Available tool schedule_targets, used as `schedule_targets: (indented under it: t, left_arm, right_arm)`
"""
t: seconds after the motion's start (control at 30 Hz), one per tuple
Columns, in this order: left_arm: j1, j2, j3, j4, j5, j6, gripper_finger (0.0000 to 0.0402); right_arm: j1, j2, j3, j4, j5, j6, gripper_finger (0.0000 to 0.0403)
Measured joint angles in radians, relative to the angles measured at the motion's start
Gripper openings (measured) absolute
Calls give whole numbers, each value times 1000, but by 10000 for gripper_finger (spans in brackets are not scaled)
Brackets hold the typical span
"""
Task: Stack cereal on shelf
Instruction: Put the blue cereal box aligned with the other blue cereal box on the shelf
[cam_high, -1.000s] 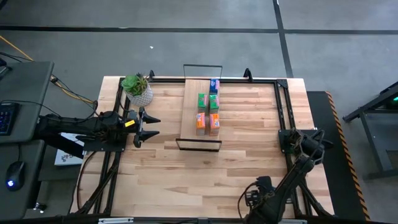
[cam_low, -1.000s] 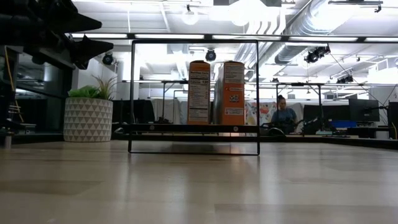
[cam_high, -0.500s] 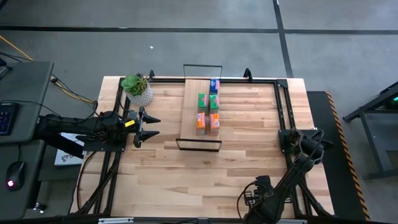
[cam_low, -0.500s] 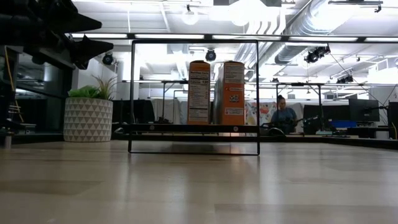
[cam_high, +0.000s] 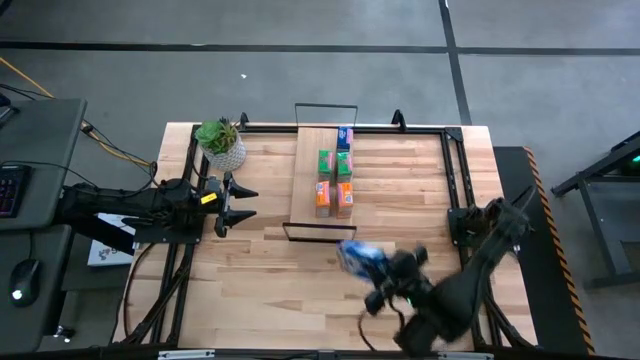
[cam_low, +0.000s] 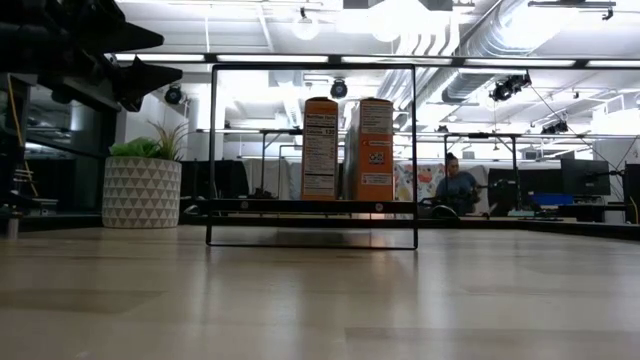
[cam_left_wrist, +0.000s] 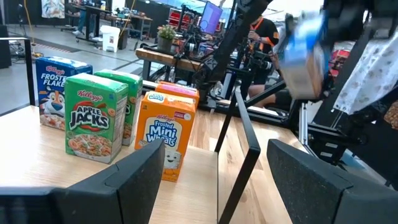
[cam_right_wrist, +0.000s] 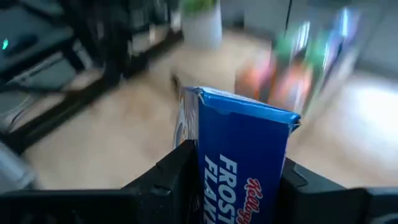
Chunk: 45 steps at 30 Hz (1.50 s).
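The shelf (cam_high: 305, 190), a light plank with black wire frames at its ends, lies mid-table and carries several cereal boxes: a blue one (cam_high: 345, 134), two green (cam_high: 326, 160) and two orange (cam_high: 323, 196). My right gripper (cam_high: 370, 270) is over the table just near of the shelf, shut on another blue cereal box (cam_high: 356, 256), printed Frosted Flakes (cam_right_wrist: 242, 149). At the table's left, my left gripper (cam_high: 238, 203) hovers open and level, pointing at the shelf; its wrist view shows the boxes (cam_left_wrist: 93, 121) and the carried one (cam_left_wrist: 301, 53). My right gripper pinches the blue box between its two fingers (cam_right_wrist: 177, 171), one on each of two opposite sides (cam_right_wrist: 202, 174). The box's top end (cam_right_wrist: 242, 106) sticks out past the fingertips. In the high view the box is lifted clear of the table and tilted.
A potted plant (cam_high: 222, 143) stands at the far left beside the shelf. Black frame rails (cam_high: 455, 180) run along the table's left, right and far edges. Bare wooden tabletop (cam_high: 280, 285) lies near of the shelf. A person (cam_low: 457, 185) sits far behind the table.
My right arm has swung from the table's near edge up and toward the shelf in the last half second, fast enough to blur. A blue cereal box now shows in its gripper over the table. The left arm and the boxes on the shelf have not moved.
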<state>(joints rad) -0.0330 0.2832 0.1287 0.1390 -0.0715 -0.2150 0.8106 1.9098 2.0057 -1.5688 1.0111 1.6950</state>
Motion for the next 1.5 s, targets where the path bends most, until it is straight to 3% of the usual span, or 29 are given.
schedule_targets:
  t: [0.13,0.33,0.47,0.6,0.67,0.83,1.1,1.5]
  left_arm:
    - [0,0,0,0,-12,15,275]
    - [0,0,0,-9,-19,-31,275]
    - [0,0,0,-14,4,-92,275]
    - [0,0,0,-35,38,-98,275]
    - [0,0,0,-48,38,-110,275]
    - [0,0,0,-64,37,-118,275]
    - [0,0,0,-60,13,-95,275]
    - [0,0,0,-67,11,-115,275]
  right_arm:
    - [-180,-14,148,-1,82,-396,130]
    - [-574,-10,311,225,9,-900,130]
    - [-843,-10,347,385,-249,-1019,131]
    - [-1051,-1,318,491,-542,-967,131]
    - [-1118,12,285,499,-619,-919,131]
    - [-1194,43,212,506,-689,-857,131]
    - [-1203,101,164,516,-752,-862,131]
    - [-1210,171,163,504,-741,-865,131]
